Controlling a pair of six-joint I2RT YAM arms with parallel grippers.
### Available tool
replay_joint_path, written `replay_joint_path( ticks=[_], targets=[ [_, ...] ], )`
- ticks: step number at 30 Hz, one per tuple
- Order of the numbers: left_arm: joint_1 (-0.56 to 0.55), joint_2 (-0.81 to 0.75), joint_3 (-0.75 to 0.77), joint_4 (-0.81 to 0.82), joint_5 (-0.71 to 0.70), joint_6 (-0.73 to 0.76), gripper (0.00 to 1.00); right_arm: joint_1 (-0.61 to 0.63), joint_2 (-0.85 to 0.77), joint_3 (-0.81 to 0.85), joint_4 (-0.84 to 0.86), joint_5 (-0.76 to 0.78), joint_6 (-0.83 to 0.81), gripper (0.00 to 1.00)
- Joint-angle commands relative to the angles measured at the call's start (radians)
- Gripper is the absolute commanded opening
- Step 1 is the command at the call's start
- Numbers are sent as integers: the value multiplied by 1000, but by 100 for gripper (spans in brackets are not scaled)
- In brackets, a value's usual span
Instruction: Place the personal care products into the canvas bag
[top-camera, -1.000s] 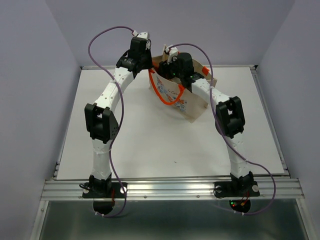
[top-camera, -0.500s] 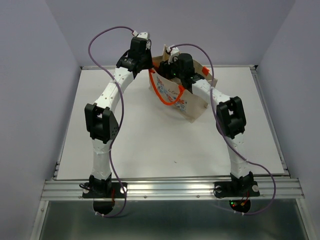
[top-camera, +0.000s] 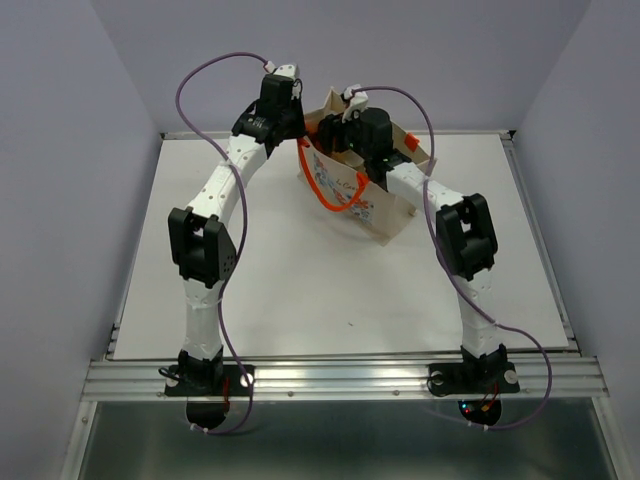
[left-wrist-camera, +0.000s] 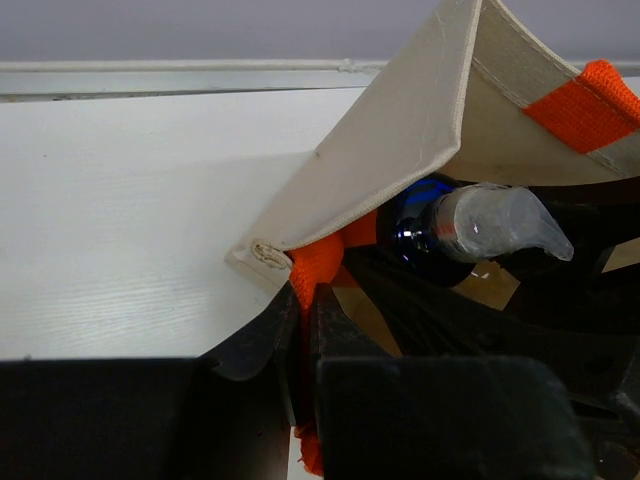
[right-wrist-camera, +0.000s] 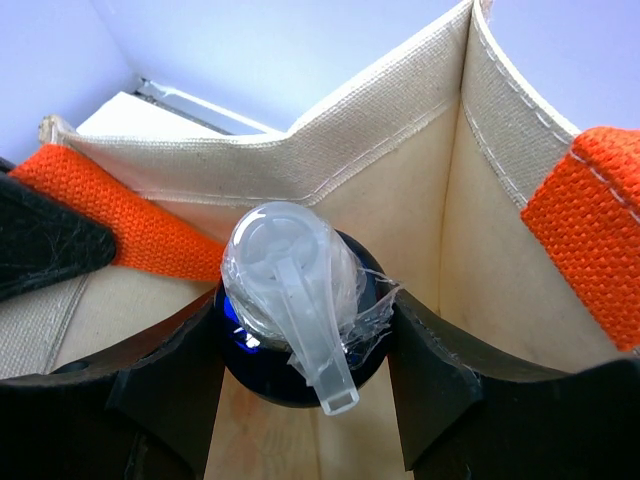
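The canvas bag (top-camera: 375, 205) stands at the table's back, beige with orange handles and a floral print. My left gripper (top-camera: 302, 138) is shut on the bag's orange handle (left-wrist-camera: 318, 262) at its left corner, holding the rim (left-wrist-camera: 400, 150) up. My right gripper (top-camera: 347, 143) is over the bag's mouth, shut on a dark blue bottle (right-wrist-camera: 290, 370) with a clear plastic-wrapped pump top (right-wrist-camera: 295, 280). The bottle hangs inside the bag's opening (right-wrist-camera: 400, 150) and also shows in the left wrist view (left-wrist-camera: 415, 235). The other bottles are out of view.
The white table (top-camera: 300, 270) stretches in front of the bag. A metal rail (top-camera: 340, 375) runs along the near edge by the arm bases. Purple walls close in the back and sides.
My right wrist has shifted slightly right and up at the bag's mouth with the bottle. The left arm and the bag's handle have not moved.
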Motion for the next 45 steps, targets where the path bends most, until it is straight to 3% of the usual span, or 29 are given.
replay_joint_path(
  ticks=[1,8,15,17,18,22,25,36,45],
  targets=[
    [4,-106,-6,36,-15,13,0,4,-5,57,226,-5,49,1],
    [4,-111,-9,38,-10,18,0,36,93,64,185,39,-10,1],
    [4,-117,-15,36,-7,23,0,36,91,23,111,114,-54,3],
    [4,-120,-18,36,-10,24,0,36,81,1,76,139,-65,12],
    [4,-118,-17,36,-10,24,0,36,79,0,59,140,-76,27],
    [4,-117,-15,38,-9,19,0,36,73,-8,16,147,-79,54],
    [4,-112,-15,36,-10,16,0,36,68,-6,5,145,-82,64],
    [4,-114,-12,35,-12,10,0,36,45,23,-34,122,-77,89],
    [4,-114,-14,35,-10,6,0,36,1,56,-63,133,-77,94]
  ],
)
